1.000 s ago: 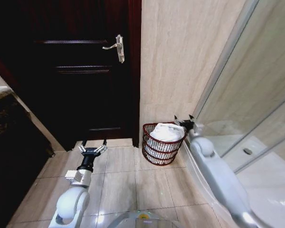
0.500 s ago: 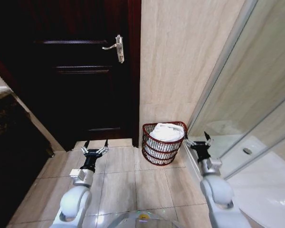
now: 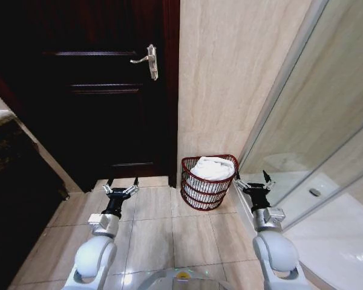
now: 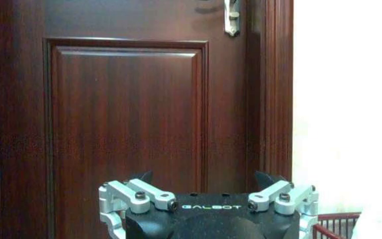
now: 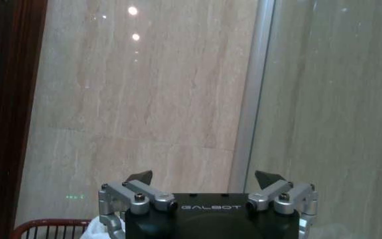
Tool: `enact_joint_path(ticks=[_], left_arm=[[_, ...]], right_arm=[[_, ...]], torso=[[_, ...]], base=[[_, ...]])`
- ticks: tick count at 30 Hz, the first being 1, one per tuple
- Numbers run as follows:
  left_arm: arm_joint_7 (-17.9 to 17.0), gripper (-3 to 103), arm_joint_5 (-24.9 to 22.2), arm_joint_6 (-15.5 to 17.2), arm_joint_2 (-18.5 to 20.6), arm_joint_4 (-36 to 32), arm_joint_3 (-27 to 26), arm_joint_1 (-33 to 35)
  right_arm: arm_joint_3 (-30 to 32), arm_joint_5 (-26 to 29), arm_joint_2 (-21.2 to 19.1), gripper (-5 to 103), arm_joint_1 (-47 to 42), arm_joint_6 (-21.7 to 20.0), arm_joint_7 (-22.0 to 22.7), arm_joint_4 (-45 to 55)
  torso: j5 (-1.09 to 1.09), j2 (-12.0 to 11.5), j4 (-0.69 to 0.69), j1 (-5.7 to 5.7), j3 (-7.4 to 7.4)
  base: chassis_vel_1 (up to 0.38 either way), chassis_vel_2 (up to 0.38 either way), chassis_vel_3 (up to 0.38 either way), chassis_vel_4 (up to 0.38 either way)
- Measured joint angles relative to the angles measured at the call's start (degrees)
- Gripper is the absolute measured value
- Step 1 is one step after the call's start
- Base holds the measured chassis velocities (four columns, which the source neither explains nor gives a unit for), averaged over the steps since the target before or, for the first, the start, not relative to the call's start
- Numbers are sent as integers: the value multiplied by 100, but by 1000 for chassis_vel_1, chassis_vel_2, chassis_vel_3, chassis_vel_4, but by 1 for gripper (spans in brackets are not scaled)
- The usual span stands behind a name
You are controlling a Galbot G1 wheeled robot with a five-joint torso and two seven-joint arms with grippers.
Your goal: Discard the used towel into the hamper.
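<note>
Right arm drawn back from the hamper.
A second ago the right gripper hung at the rim of the hamper, arm stretched out beside the white towel. It has since pulled back toward the robot and risen slightly, and now sits near the hamper's right side, apart from it, fingers spread, with the arm folded in close.

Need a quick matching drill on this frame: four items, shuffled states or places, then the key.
Items:
1. towel
2. hamper
3. left gripper
4. door handle

Descriptions:
A. open, low before the dark door
B. white, heaped inside the basket
C. silver, high on the door
D. reddish-brown, on the floor against the tiled wall

Pairs: 1-B, 2-D, 3-A, 4-C
</note>
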Motion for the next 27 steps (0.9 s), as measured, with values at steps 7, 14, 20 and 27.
enact_joint_path(ticks=[7,14,20,27], left_arm=[[-33,100,-122,-31,4,-87,43,26],[-42,100,-131,-51,17,-105,38,46],[-117,100,-97,-75,-2,-112,71,18],[-129,100,-44,-31,-65,-113,105,10]], right_arm=[[23,144,-38,100,-25,-16,39,79],[48,235,-80,100,-8,-40,65,90],[39,331,-119,100,43,-60,73,92],[27,372,-140,100,61,-66,73,56]], torso=[[0,0,-1,0,0],[0,0,-1,0,0],[0,0,2,0,0],[0,0,-2,0,1]], base=[[0,0,0,0],[5,6,5,10],[33,38,33,38],[0,0,0,0]])
